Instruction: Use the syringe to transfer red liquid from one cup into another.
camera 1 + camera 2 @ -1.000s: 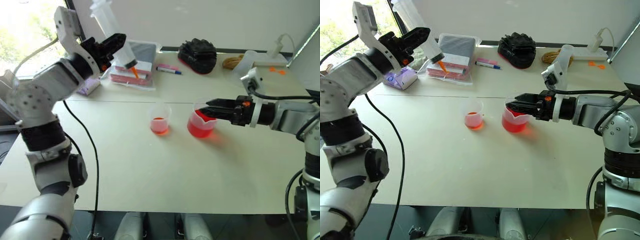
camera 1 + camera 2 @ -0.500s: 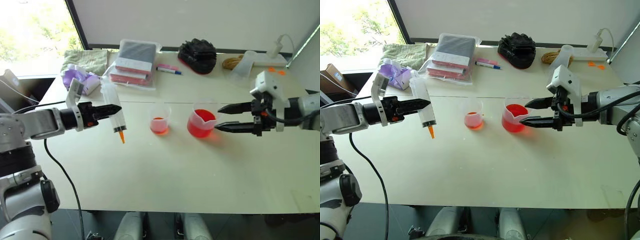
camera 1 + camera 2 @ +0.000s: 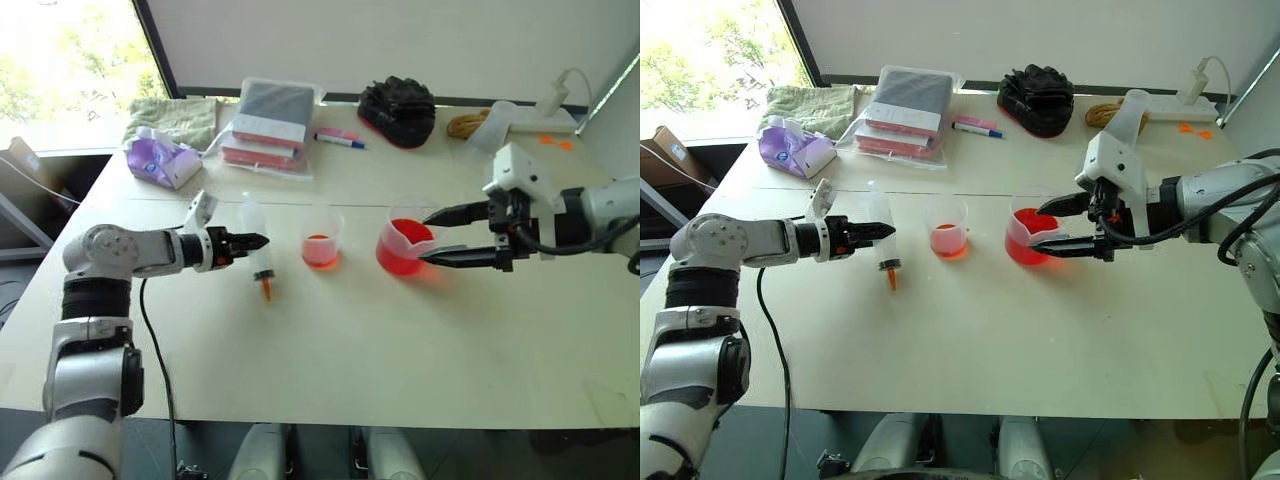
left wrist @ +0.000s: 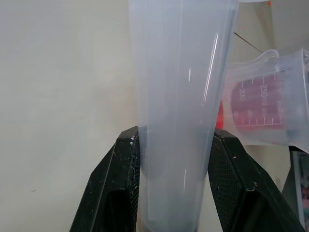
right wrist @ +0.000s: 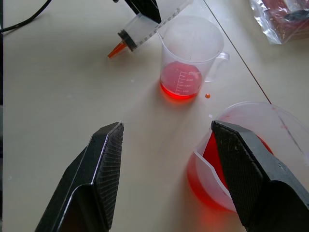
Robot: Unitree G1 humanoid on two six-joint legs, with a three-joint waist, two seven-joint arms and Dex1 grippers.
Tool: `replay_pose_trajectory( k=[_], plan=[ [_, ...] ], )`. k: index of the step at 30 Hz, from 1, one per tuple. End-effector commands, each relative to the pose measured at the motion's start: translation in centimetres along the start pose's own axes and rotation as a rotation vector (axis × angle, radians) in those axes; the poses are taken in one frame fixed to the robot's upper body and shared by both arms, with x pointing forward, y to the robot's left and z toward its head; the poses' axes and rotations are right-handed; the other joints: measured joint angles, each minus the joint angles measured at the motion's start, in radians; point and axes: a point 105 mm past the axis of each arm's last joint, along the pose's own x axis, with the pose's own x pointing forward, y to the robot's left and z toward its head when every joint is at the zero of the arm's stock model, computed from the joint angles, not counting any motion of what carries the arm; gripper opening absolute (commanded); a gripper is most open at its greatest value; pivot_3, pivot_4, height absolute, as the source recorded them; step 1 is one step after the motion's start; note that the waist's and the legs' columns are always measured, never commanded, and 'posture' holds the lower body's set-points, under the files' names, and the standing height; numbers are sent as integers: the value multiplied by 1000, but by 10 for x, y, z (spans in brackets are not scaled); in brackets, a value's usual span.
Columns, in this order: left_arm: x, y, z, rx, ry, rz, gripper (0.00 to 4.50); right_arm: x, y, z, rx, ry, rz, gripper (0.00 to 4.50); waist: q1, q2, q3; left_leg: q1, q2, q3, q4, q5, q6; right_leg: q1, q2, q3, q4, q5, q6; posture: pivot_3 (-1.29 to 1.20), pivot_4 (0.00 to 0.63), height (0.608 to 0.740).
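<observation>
Clear plastic syringe (image 3: 256,249) sat clamped in my left end effector (image 3: 248,242), tip-down over the counter (image 3: 330,350), at nine o'clock of the smaller cup (image 3: 320,240). My right end effector (image 3: 434,236) gaped around the spouted beaker (image 3: 403,247); a careless swing could tip it.

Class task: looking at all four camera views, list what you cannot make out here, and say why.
- Syringe: in the left wrist view the frame edge cuts off its top.
- Larger beaker: the right wrist view's edge cuts off its far side.
- Smaller cup: scale markings too small in the head views.
</observation>
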Motion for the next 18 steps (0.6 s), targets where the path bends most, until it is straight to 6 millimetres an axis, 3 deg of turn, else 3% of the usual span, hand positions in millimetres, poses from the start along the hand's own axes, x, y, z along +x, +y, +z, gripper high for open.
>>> replay_pose_trajectory(
  k=[1, 6, 9, 13, 18],
  plan=[
    [4, -5, 0, 23, 60, -1, 1498, -8, -2, 6, -30, -10, -44, 3007, -1, 0, 0, 0, 0, 0, 0, 0, 0, 0, 0, 0, 0, 0, 0, 0, 150, 740],
    [4, -2, -3, -10, 121, 16, 1498, -8, -1, 5, -20, -16, -59, 3007, -1, 0, 0, 0, 0, 0, 0, 0, 1, 0, 0, 0, 0, 0, 0, 0, 150, 740],
    [4, 12, -14, -17, 208, 132, 1498, -8, -2, 4, -17, -18, -65, 3007, 0, 0, 0, 0, 0, 0, 0, -2, 3, 0, 0, 0, 0, 0, 0, 0, 150, 740],
    [2, 25, -16, -20, 207, 190, 3092, -7, -3, 4, -16, -24, -70, 3109, -3, 2, -1, 0, 0, 0, 0, -2, 4, 0, 0, 0, 0, 0, 0, 0, 150, 740],
    [-2, 26, -14, 1, 204, 189, 4458, -7, -4, 3, -15, -27, -75, 3109, -7, 3, -2, 5, 0, 0, 0, -3, 5, 2, 0, 1, 5, 0, 0, 0, 150, 740]
  ],
)
